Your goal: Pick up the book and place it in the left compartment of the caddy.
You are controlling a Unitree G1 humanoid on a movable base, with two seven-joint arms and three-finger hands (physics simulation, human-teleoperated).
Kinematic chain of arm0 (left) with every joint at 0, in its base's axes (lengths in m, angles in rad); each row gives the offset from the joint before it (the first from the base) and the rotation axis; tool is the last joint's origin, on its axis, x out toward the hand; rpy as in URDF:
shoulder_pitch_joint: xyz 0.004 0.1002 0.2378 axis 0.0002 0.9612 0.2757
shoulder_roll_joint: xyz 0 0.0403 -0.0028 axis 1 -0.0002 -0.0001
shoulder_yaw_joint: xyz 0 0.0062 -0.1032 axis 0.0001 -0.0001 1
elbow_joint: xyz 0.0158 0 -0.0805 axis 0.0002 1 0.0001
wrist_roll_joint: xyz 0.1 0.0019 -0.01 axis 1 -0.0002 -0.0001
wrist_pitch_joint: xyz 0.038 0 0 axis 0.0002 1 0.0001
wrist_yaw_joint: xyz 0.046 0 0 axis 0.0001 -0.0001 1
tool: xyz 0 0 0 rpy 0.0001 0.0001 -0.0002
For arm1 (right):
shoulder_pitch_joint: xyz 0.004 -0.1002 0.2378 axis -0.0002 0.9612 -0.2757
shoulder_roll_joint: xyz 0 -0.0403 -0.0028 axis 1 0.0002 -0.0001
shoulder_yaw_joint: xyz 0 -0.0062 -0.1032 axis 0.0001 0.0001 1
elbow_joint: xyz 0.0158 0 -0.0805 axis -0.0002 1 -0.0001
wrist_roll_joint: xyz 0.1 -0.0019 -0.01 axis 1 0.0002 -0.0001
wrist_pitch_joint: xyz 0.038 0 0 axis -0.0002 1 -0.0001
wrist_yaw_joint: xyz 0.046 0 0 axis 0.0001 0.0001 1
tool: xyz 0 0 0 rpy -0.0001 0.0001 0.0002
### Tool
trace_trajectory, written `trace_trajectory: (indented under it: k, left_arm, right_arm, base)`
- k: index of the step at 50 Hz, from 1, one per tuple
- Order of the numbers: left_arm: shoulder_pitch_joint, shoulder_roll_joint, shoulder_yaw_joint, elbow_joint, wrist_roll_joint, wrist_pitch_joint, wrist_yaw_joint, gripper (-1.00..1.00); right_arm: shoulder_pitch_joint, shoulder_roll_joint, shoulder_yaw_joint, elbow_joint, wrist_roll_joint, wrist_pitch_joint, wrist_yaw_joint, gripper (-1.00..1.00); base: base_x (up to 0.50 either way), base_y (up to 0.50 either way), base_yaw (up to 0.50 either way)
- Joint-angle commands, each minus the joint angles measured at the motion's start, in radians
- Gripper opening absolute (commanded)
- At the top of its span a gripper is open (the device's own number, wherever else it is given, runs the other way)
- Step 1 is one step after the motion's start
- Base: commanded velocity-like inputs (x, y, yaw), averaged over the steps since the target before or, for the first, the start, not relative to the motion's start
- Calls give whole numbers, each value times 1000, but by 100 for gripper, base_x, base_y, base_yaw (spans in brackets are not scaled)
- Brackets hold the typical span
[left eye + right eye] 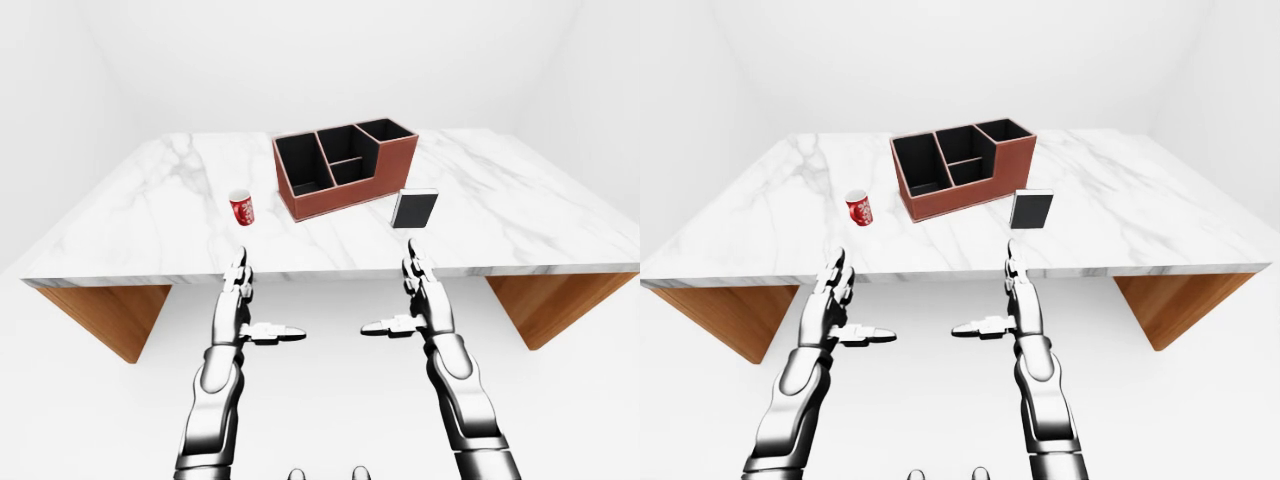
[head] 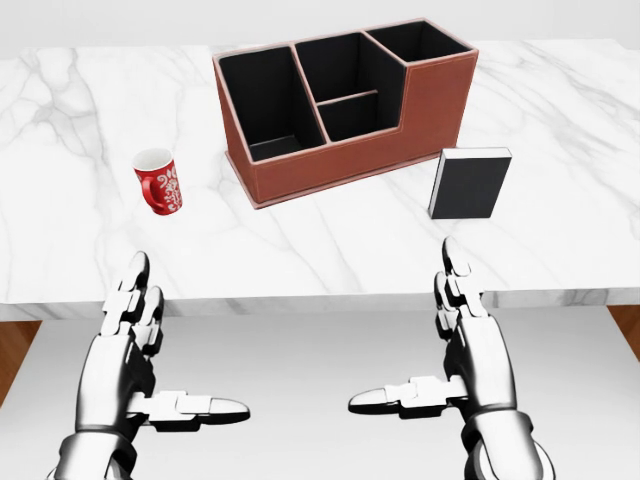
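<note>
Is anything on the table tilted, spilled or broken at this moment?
Nothing is spilled or broken. Only the caddy sits turned at an angle to the table edge. The book and red mug rest apart from it.

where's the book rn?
Head view: the book lies on the marble table, right of centre, just off the caddy at its lower right, above the right hand.

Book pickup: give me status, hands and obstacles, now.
Left hand and right hand open, empty, below the table edge. Book untouched on the marble, right of the caddy. Left compartment empty. Red cup off left, no obstruction.
</note>
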Motion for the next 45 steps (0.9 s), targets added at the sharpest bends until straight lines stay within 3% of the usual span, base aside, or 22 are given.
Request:
trace_trajectory:
  k: [1, 3, 7, 25, 45]
  left_arm:
    - [16, 13, 17, -99, -24, 63, -27, 100]
    - [28, 13, 22, -146, -29, 71, -34, 100]
    - [63, 15, 35, -291, -42, 71, -54, 100]
    - [68, 27, 135, -587, -78, 71, -107, 100]
    - [38, 33, 200, -767, -138, 71, -85, 100]
  right_arm:
    - [24, -1, 8, -99, -49, 41, -5, 100]
    - [37, -1, 12, -141, -64, 57, -4, 100]
    - [66, 3, 18, -261, -85, 57, 1, 100]
    - [51, -11, -55, -537, -60, 57, 18, 100]
    - [35, -23, -120, -743, -19, 57, 45, 100]
  base:
    - [0, 0, 0]
    - [0, 0, 0]
    - [0, 0, 0]
    - [0, 0, 0]
    - [0, 0, 0]
